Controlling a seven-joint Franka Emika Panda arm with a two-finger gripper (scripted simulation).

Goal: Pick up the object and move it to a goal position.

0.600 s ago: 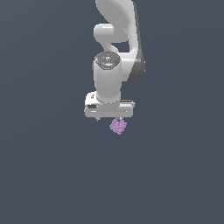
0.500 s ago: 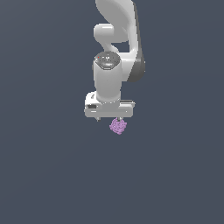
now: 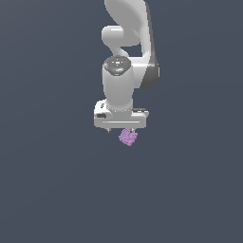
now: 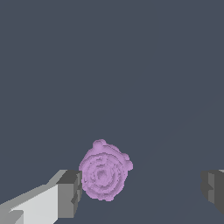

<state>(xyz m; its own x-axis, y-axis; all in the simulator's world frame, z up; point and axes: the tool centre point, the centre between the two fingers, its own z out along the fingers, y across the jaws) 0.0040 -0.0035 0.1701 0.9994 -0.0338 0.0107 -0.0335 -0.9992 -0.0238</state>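
Item: one Franka Panda arm [image 3: 127, 71], white, hanging down from the upper centre of the exterior view over a plain dark grey-blue surface [image 3: 52, 190].

Item: gripper [image 4: 139, 190], fingers spread wide open. In the wrist view one finger [image 4: 69, 192] stood right beside the object, seemingly touching it; the other [image 4: 213, 189] stood well apart at the far edge of the frame.

Item: the object [image 3: 128, 137], a small light-purple lumpy piece, just below the gripper body at the centre of the exterior view. In the wrist view [image 4: 105, 170] it lay between the fingers, off-centre toward one of them. Whether it rested on the surface could not be told.

Goal position: no marker seen in either view.

Step in hand, by judgement: the grasp, not yet made. Next move calls for centring the gripper on the object, closing the fingers on it, then lifting toward the goal.
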